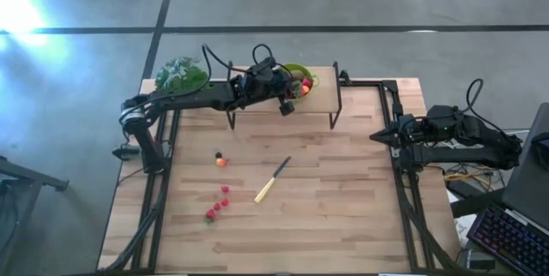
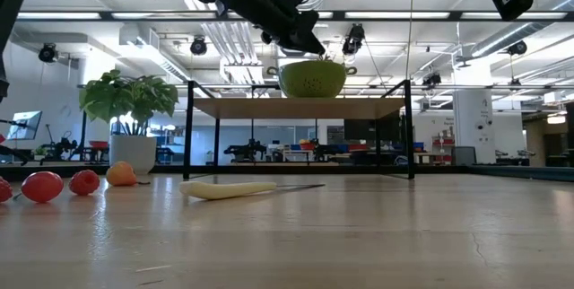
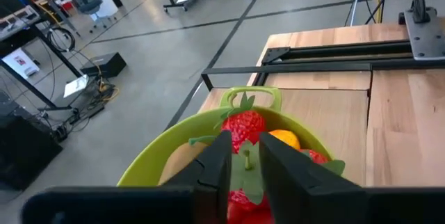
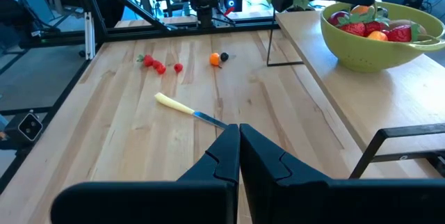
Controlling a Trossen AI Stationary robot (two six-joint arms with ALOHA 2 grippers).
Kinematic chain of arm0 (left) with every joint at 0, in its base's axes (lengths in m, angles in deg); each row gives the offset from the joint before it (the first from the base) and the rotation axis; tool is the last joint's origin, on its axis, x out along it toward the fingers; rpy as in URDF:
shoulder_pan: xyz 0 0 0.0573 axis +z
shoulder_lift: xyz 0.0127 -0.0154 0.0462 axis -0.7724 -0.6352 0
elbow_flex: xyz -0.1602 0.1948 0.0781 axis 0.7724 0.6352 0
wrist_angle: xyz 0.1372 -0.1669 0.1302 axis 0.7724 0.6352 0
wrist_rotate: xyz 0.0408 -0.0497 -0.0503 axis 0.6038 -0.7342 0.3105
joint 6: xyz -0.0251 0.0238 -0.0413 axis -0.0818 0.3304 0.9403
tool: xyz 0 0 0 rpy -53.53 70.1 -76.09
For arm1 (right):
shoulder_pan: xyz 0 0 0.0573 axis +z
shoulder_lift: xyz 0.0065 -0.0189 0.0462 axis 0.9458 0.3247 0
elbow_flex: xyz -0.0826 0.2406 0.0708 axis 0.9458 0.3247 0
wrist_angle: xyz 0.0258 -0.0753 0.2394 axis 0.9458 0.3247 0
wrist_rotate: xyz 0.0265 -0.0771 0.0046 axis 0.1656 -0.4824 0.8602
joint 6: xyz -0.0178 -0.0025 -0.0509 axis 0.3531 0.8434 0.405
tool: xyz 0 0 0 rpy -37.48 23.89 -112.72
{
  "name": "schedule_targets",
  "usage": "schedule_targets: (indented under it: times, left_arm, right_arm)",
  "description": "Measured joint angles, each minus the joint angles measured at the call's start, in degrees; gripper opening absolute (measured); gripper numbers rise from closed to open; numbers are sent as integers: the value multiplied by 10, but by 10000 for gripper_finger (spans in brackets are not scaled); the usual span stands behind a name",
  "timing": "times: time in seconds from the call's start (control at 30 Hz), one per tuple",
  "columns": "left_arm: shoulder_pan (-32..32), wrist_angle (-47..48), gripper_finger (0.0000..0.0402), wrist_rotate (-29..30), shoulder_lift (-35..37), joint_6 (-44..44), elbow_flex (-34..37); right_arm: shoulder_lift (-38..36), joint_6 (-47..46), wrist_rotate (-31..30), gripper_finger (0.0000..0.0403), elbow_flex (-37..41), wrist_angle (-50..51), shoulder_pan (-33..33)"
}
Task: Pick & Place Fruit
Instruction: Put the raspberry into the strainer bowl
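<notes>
From where I stand the left arm stretches flat across the back of the table, from its base at the left edge towards the middle, past the potted plant (image 1: 181,74) in the back left corner, so that the left gripper (image 1: 286,106) hangs above the green bowl (image 1: 299,79) on the raised wooden shelf (image 1: 319,105). Its fingers (image 3: 217,160) stand a narrow gap apart, and a strawberry (image 3: 245,182) with a green leafy cap sits right between them over the bowl; I cannot tell whether they press it. Under it the bowl holds more red strawberries (image 3: 243,126) and an orange piece (image 3: 284,140). On the table below, left of centre, a small orange fruit (image 1: 222,162) lies touching a dark berry (image 1: 219,154), and nearer the front a short row of red pieces (image 1: 217,207) runs slantwise, well apart from the bowl. Just right of them lies the knife (image 1: 271,181), its long axis diagonal, pale handle towards the front left and blade pointing to the back right. At the far right the right arm waits folded over the table's edge, the right gripper (image 1: 378,137) pressed shut and pointing inwards along the table.
</notes>
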Motion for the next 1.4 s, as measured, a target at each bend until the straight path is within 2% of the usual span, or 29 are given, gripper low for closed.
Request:
schedule_targets:
  times: [0.17, 0.37, 0.6, 0.77, 1.1, 1.4]
  left_arm:
    - [-2, 16, 135, 7, 1, -4, -12]
    - [-17, 145, 185, 8, 21, -10, -83]
    - [-62, 381, 191, 6, 28, -5, -197]
    - [-108, 528, 190, 6, 29, 17, -243]
    - [-216, 742, 190, 6, 29, 117, -229]
    - [-304, 808, 189, 2, 29, 221, -160]
  right_arm:
    - [0, 0, 0, 8, 0, 0, 0]
    - [0, 0, 0, 8, 0, 0, 0]
    - [0, 0, 0, 8, 0, 0, 0]
    - [0, 0, 0, 8, 0, 0, 0]
    - [0, 0, 0, 8, 0, 0, 0]
    - [0, 0, 0, 8, 0, 0, 0]
